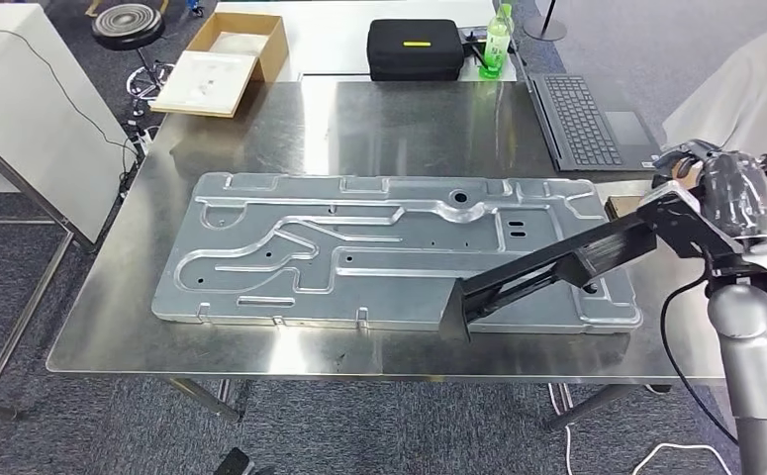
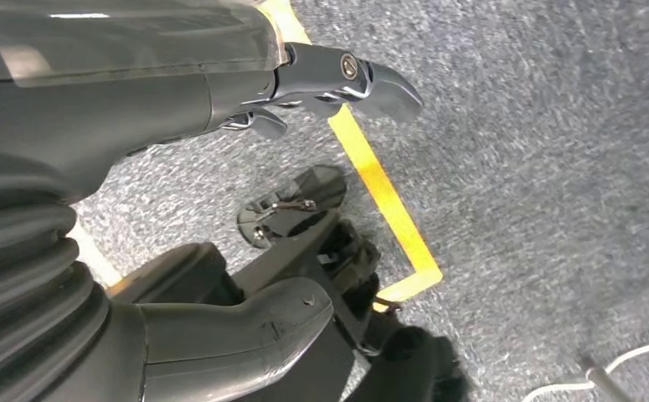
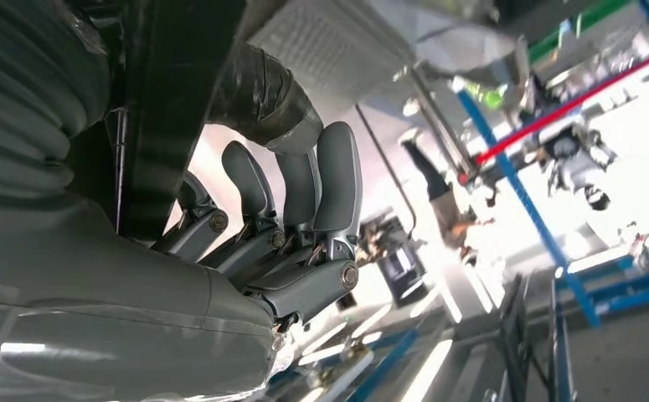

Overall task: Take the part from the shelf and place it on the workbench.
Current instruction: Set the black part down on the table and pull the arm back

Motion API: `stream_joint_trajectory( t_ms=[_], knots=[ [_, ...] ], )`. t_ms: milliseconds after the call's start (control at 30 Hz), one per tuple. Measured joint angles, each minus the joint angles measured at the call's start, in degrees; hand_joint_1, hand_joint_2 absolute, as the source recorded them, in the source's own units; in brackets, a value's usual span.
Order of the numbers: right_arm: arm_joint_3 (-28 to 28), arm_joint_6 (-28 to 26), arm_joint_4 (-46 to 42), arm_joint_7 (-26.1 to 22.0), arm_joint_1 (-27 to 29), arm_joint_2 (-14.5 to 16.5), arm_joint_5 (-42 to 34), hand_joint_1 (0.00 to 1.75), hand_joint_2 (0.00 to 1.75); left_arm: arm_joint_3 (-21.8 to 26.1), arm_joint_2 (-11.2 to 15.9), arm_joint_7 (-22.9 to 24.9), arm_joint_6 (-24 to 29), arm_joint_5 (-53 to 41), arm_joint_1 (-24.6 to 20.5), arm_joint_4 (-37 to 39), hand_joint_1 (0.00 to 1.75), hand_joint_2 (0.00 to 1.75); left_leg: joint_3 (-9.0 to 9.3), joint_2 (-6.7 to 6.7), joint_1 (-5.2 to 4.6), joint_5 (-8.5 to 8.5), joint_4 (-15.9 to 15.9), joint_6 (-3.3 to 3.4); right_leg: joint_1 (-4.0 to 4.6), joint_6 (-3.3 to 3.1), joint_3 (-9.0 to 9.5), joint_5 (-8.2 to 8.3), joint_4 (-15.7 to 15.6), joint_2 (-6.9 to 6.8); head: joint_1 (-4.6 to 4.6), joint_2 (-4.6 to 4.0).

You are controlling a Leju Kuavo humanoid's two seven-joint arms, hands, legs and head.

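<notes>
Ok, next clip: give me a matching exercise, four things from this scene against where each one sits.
Things:
1. black part
2. laptop
3. green bottle
4. cardboard box

Places:
A. far left corner of the table
B. held in the right hand, lower end over the metal panel
C. far side, beside the black case
D. right of the table, open

Pairs: 1-B, 2-D, 3-C, 4-A

A long black part slants over the steel workbench, its lower end above the front edge.
</notes>
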Motion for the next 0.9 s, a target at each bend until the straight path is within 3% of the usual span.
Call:
stream_joint_trajectory(
  t_ms=[67, 133, 200, 233, 333, 400, 500, 567, 600, 633, 700, 767, 833, 900],
  knots=[
    [1.39, 1.11, 1.52, -0.12, -0.50, 0.01, 0.13, 1.75, 1.75, -0.01, -0.01, 0.02, -0.21, 0.00, 0.00, 0.00, 0.00, 1.75, -0.01, -0.05, 0.09, -0.40, 0.51, -0.01, -0.35, 0.49, -2.31, -0.09, 3.49, 0.01, 0.00, 0.00],
    [2.93, 2.03, 3.21, -0.34, -1.48, 0.02, 0.21, 1.75, 1.75, -0.01, 0.00, 0.07, -0.43, 0.00, 0.03, 0.00, 0.00, 1.75, -0.08, -0.10, 0.36, -1.14, 1.54, -0.44, -0.84, 1.03, -1.06, 3.41, -0.17, -0.07, -0.01, 0.00],
    [3.83, 2.39, 4.27, -0.55, -2.40, 0.03, 0.23, 1.75, 1.75, -0.01, 0.08, 0.10, -0.52, 0.01, -0.11, 0.00, 0.00, 1.75, -0.51, -0.20, 0.50, -2.12, 3.03, -1.17, -0.99, 1.24, 1.19, 5.50, -5.19, -0.02, 0.04, 0.00],
    [4.06, 2.47, 4.58, -0.59, -2.71, 0.04, 0.23, 1.75, 1.75, -0.01, 0.13, 0.10, -0.53, 0.02, -0.19, 0.00, 0.00, 1.75, -0.81, -0.27, 0.48, -2.47, 3.64, -1.53, -0.91, 0.99, 1.75, 5.64, -6.46, 0.05, 0.09, 0.00],
    [4.68, 2.96, 5.43, -1.09, -3.17, 0.07, -0.01, 1.75, 1.75, -0.01, 0.21, 0.05, -0.66, 0.00, -0.16, 0.00, 0.00, 1.75, -1.28, -0.36, 0.44, -2.76, 4.10, -2.18, -0.53, -0.29, 1.64, 5.31, -6.57, 0.22, 0.16, 0.00],
    [5.13, 3.91, 5.88, -2.19, -3.61, 0.08, -0.69, 1.75, 1.75, -0.02, 0.21, -0.08, -0.86, -0.03, -0.19, 0.00, 0.00, 1.75, -1.83, -0.28, 0.61, -3.84, 5.44, -2.65, -0.54, -0.97, 1.69, 5.42, -6.76, 0.19, 0.15, 0.00],
    [6.03, 4.78, 6.46, -3.57, -4.44, 0.10, -1.28, 1.75, 1.75, -0.03, 0.20, -0.20, -1.14, -0.16, -0.36, 0.00, 0.00, 1.75, -6.02, -0.15, 0.83, -8.42, 14.39, -3.27, -0.30, -1.58, 1.76, 5.45, -6.94, 0.11, 0.15, 0.00],
    [6.69, 4.10, 6.87, -3.35, -4.66, 0.24, -0.60, 1.75, 1.75, -0.03, 0.21, -0.17, -1.23, -0.21, -0.26, 0.00, 0.00, 1.75, -8.55, -0.14, 0.81, -9.46, 19.10, -3.10, 0.05, -1.71, 1.78, 5.40, -6.93, 0.10, 0.15, 0.00],
    [6.97, 3.39, 7.05, -2.76, -4.69, 0.37, -0.06, 1.75, 1.75, -0.03, 0.21, -0.13, -1.20, -0.25, -0.20, 0.00, 0.00, 1.75, -8.44, -0.15, 0.73, -8.44, 18.55, -2.79, 0.22, -1.76, 1.84, 5.37, -6.93, 0.10, 0.15, 0.00],
    [7.17, 2.46, 7.21, -1.91, -4.73, 0.54, 0.51, 1.75, 1.75, -0.03, 0.22, -0.07, -1.08, -0.34, -0.18, 0.00, 0.00, 1.75, -7.31, -0.16, 0.58, -6.60, 15.98, -2.36, 0.36, -1.80, 1.94, 5.34, -6.95, 0.10, 0.15, 0.00],
    [7.33, 0.64, 7.44, -0.18, -4.83, 0.90, 1.28, 1.75, 1.75, -0.03, 0.30, 0.09, -0.76, -0.60, -0.19, 0.00, 0.00, 1.75, -3.83, -0.17, 0.08, -3.16, 8.55, -1.36, 0.50, -1.81, 2.17, 5.32, -7.05, 0.10, 0.16, 0.00],
    [7.40, -0.29, 7.71, 0.70, -4.94, 1.22, 1.66, 1.75, 1.75, -0.03, 0.44, 0.19, -0.59, -0.73, -0.23, 0.00, 0.00, 1.75, -1.89, -0.18, -0.40, -2.13, 4.29, -0.72, 0.42, -1.58, 2.22, 5.46, -7.32, 0.11, 0.17, 0.00],
    [7.52, -0.47, 7.95, 0.97, -4.92, 1.51, 1.83, 1.75, 1.75, -0.03, 0.55, 0.23, -0.54, -0.75, -0.21, 0.00, 0.00, 1.75, -1.42, -0.16, -0.54, -1.94, 3.16, -0.38, 0.25, -1.05, 2.34, 5.78, -7.83, 0.12, 0.15, 0.00],
    [7.59, -0.50, 8.09, 1.08, -4.93, 1.66, 1.87, 0.87, 0.87, -0.03, 0.55, 0.24, -0.49, -0.77, -0.20, 0.00, 0.00, 1.75, -0.57, -0.07, -0.28, -1.10, 1.62, -0.05, 0.16, -0.61, 2.32, 5.36, -7.57, 0.11, 0.16, 0.00]
  ],
)
